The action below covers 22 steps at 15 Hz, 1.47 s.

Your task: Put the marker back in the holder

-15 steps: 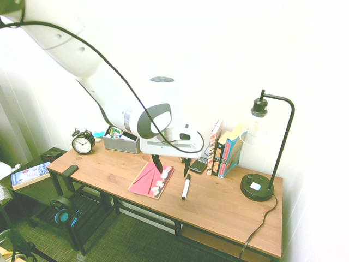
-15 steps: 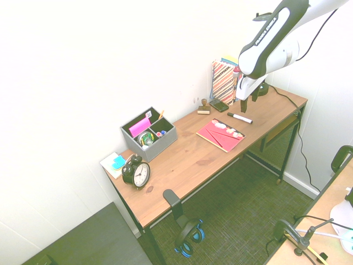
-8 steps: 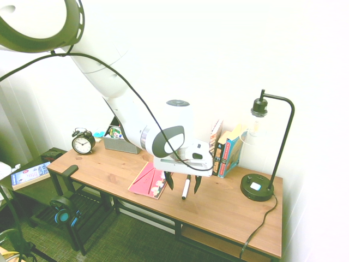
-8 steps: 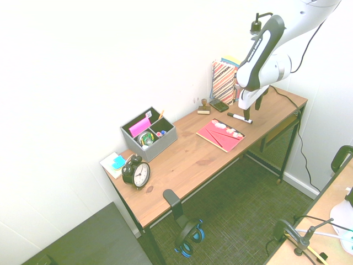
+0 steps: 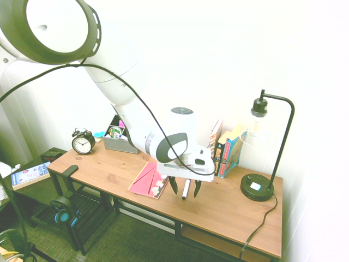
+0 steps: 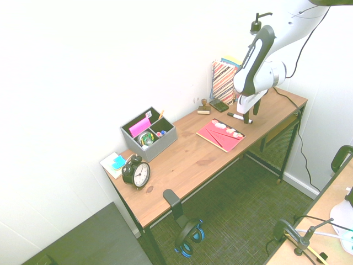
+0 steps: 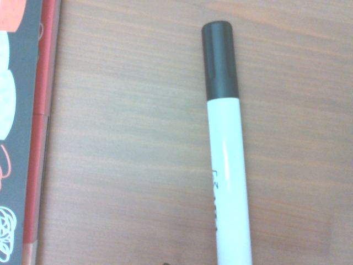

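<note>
Marker: while it lies flat on the worktop [image 5: 229, 204], the marker [image 5: 186, 189] is flanked by the spread fingers of the hand [image 5: 185, 187].
Hand: held open, nothing gripped.
Red booklet [image 5: 150, 179]: just beside the marker.
Holder [image 6: 149, 133]: well apart from the marker.

A home study corner: a wooden desk [image 6: 187, 160] against a plain white wall, carrying a black alarm clock [image 6: 136, 172], a grey organizer [image 6: 148, 133], upright books [image 5: 228, 150] and a black desk lamp [image 5: 267, 144], with headphones [image 6: 187, 234] hung lower centre over carpet.
</note>
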Tool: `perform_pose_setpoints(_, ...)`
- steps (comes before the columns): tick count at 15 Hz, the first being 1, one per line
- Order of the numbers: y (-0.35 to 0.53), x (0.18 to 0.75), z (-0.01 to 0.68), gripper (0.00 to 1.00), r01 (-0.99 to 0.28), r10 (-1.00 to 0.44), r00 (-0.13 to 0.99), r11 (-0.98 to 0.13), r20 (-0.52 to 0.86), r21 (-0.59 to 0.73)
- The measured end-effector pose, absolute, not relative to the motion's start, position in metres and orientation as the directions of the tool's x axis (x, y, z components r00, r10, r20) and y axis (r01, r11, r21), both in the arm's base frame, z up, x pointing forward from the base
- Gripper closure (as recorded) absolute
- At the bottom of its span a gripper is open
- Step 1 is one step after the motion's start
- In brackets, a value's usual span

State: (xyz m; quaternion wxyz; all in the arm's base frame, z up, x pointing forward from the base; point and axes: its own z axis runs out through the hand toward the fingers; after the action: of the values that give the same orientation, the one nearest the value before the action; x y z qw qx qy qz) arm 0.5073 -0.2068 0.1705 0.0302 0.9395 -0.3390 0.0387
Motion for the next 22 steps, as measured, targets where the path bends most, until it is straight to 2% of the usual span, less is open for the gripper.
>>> perform_pose_setpoints(12, -0.189, 0.521, 0.163, 1.0, -0.62, -0.617, 0.782, -0.784, 0.086, 0.021)
perform_pose_setpoints(17, -0.189, 0.52, 0.163, 1.0, -0.653, -0.651, 0.755, -0.757, 0.075, 0.016)
perform_pose_setpoints(20, -0.188, 0.509, 0.171, 1.0, -0.731, -0.729, 0.68, -0.682, -0.081, 0.003)
perform_pose_setpoints(22, -0.184, 0.503, 0.205, 1.0, -0.765, -0.748, 0.634, -0.644, -0.197, -0.018)
